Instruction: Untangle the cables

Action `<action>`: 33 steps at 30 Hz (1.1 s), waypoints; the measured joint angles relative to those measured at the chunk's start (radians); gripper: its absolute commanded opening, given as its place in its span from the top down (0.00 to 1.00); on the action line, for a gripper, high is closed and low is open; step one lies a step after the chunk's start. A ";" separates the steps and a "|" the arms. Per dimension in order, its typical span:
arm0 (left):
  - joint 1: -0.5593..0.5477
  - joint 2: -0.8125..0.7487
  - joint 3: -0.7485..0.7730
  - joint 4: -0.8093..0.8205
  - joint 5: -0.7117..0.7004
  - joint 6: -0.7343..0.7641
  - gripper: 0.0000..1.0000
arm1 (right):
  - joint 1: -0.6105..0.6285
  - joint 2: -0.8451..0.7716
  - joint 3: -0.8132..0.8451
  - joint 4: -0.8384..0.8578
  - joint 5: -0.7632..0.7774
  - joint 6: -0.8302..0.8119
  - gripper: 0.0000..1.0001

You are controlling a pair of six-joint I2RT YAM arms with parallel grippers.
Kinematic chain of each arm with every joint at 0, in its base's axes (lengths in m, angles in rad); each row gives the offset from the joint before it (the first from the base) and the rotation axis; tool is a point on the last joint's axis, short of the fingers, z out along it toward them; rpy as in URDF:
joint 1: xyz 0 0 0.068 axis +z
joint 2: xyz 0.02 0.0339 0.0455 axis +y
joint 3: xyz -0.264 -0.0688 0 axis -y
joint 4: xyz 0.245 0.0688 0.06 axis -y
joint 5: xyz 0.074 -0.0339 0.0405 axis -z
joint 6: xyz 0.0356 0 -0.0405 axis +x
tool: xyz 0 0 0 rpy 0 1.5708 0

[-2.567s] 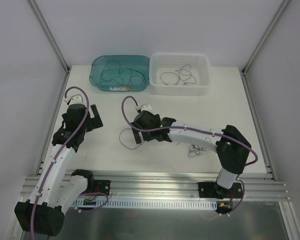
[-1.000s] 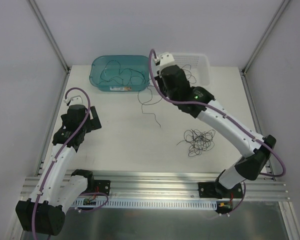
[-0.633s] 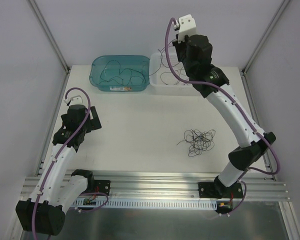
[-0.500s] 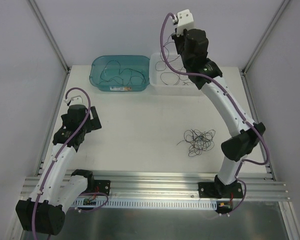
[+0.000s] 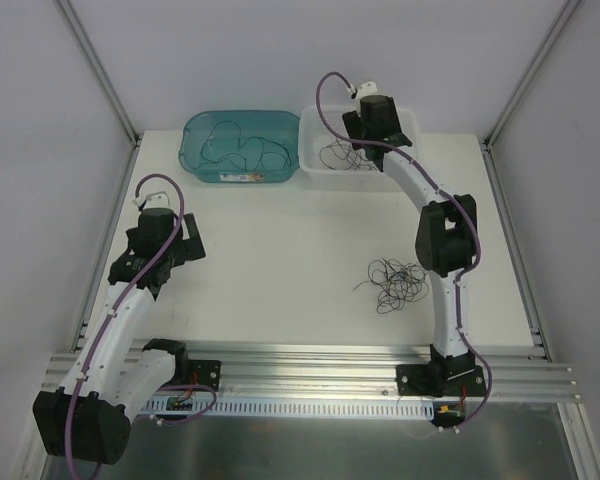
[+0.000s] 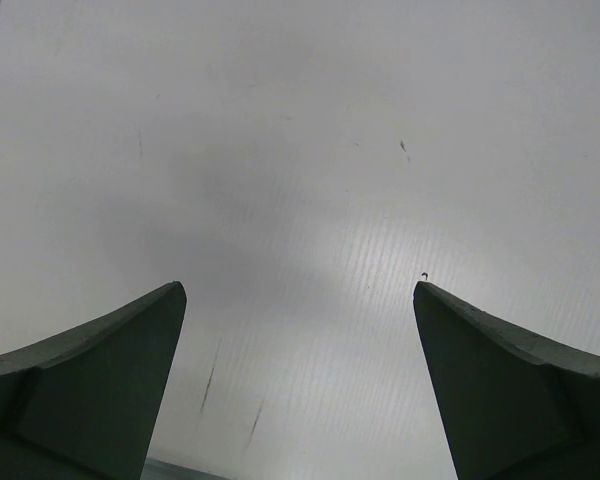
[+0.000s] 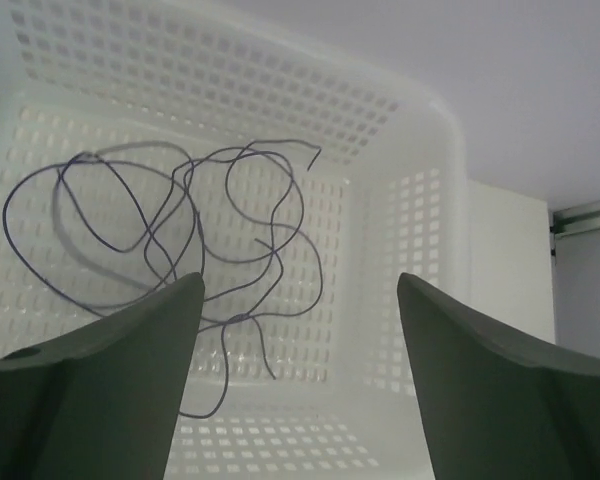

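A tangle of thin dark cables (image 5: 393,281) lies on the white table, right of centre. More cables (image 5: 342,156) rest in the white basket (image 5: 408,150) at the back. My right gripper (image 5: 360,135) hangs over that basket, open, with nothing between its fingers. The right wrist view shows looping purple cables (image 7: 180,230) on the basket floor (image 7: 310,440) below the open right gripper (image 7: 300,290). My left gripper (image 5: 187,243) hovers open over bare table at the left. The left wrist view shows the left gripper (image 6: 300,295) holding nothing.
A teal tub (image 5: 192,160) with several dark cables (image 5: 242,150) stands left of the white basket. Aluminium frame posts and white walls enclose the table. A metal rail (image 5: 300,365) runs along the near edge by the arm bases.
My right arm carried one cable from the table's middle up and over to the white basket, then opened; the cable now lies in the basket. The left arm barely moved.
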 measured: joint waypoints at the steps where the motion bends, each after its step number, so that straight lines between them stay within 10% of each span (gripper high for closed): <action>1: 0.000 0.002 0.000 0.000 0.011 0.001 0.01 | -0.001 -0.005 -0.023 -0.006 0.000 0.007 0.15; 20: 0.000 0.017 -0.010 0.038 0.312 0.031 0.01 | 0.014 -0.978 -0.876 -0.437 -0.022 0.508 0.25; 33: -0.032 0.040 -0.016 0.065 0.444 0.035 0.01 | 0.014 -1.299 -1.403 -0.442 -0.193 0.726 0.39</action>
